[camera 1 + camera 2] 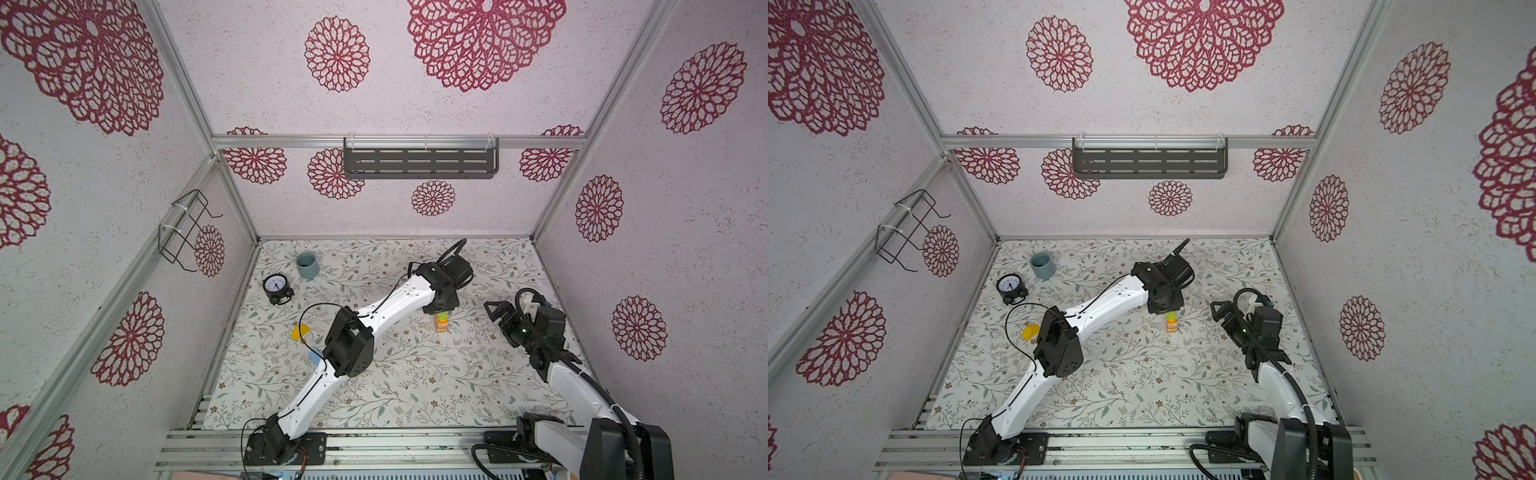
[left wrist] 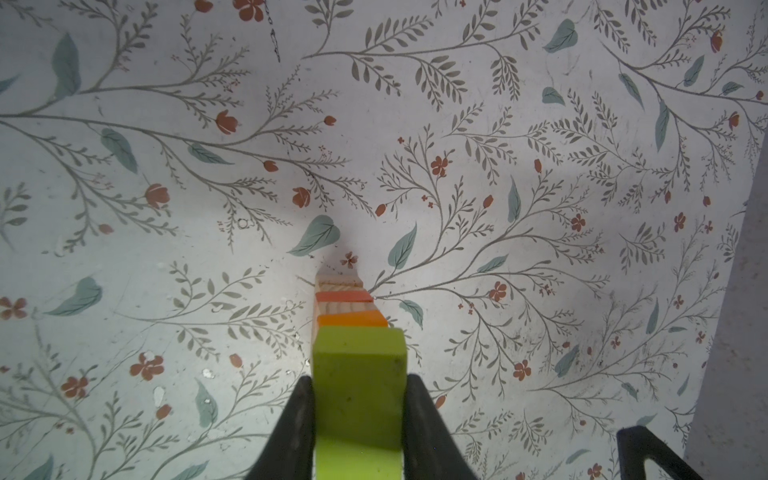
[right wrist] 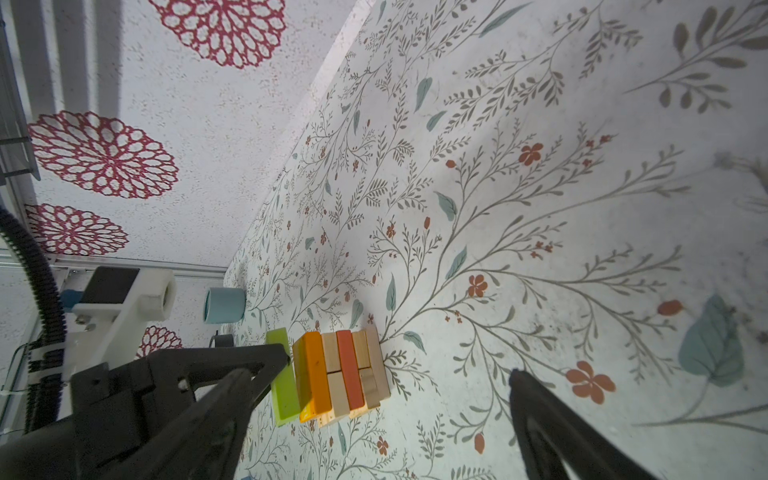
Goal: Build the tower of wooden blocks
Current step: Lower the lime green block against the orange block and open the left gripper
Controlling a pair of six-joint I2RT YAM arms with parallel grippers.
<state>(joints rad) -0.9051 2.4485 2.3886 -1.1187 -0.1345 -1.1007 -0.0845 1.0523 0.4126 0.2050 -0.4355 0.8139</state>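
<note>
**Status.** L gripper (image 2: 359,379): jaws narrow, clamped on green block (image 2: 358,353) at top of tower (image 3: 349,374). Tower stands near mid worktop (image 1: 415,395), slightly toward the right edge. Block seated or just clear of tower: cannot tell. R gripper (image 3: 400,365): jaws wide, empty, near tower on its right-edge side, not touching.

**Risks (est.)**
1. Release w/ block off-centre: block tips or slides off.
2. Uneven jaw opening or sideways retreat drags block: slim column falls.
3. Excess downward push: lower blocks shift.
4. R gripper moving in: knocks tower.
</note>
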